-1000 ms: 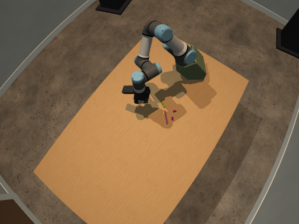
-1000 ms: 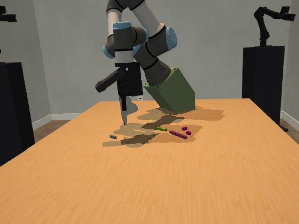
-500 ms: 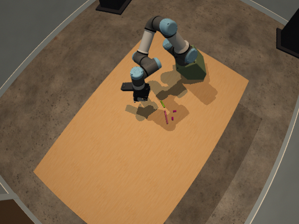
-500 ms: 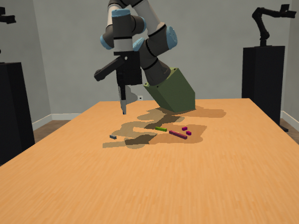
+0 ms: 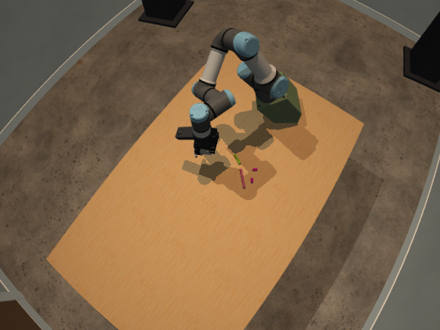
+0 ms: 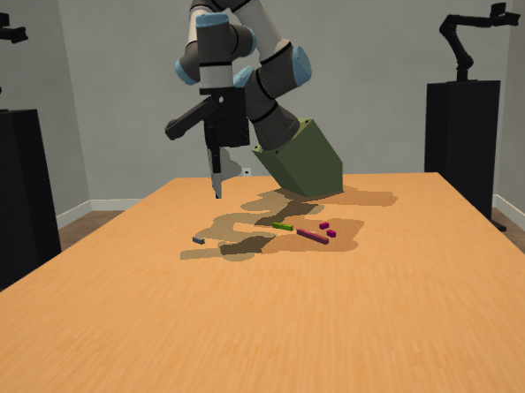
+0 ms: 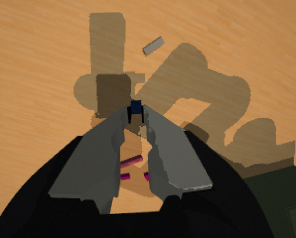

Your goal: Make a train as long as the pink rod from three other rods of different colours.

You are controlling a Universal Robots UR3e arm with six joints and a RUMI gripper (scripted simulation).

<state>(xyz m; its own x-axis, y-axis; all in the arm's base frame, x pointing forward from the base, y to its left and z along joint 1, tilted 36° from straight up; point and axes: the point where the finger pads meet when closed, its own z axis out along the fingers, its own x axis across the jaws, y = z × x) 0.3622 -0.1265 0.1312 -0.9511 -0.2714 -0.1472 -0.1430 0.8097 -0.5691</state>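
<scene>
- Above the table (image 5: 167, 236) (image 6: 265, 326) (image 7: 30, 40), the claw (image 5: 204, 152) (image 6: 217, 192) (image 7: 136, 107) hangs pointing down, with its fingertips clear of the surface.
- The claw is clamped on the blue rod (image 6: 217, 197) (image 7: 136, 106); its dark blue face shows between the tips in the wrist view.
- The grey rod (image 6: 198, 240) (image 7: 153, 46) lies flat on the table, well apart from the other lying rods. From the top view, I cannot tell it surely.
- The lime rod (image 5: 237, 159) (image 6: 283, 226) lies flat near one end of the pink rod (image 5: 242, 179) (image 6: 312, 236) (image 7: 132, 161); a small gap is between them, and their directions are a little different.
- One magenta rod (image 5: 252, 180) (image 6: 331, 233) (image 7: 125, 176) lies beside the pink rod, apart from it, on the side away from the claw.
- The second magenta rod (image 5: 255, 169) (image 6: 323, 225) (image 7: 146, 176) lies near the first one, closer to the arm's green base (image 5: 287, 117) (image 6: 324, 167), and these two do not touch.
- Shadows of the arm fall across the lime rod, the pink rod and both magenta rods.
</scene>
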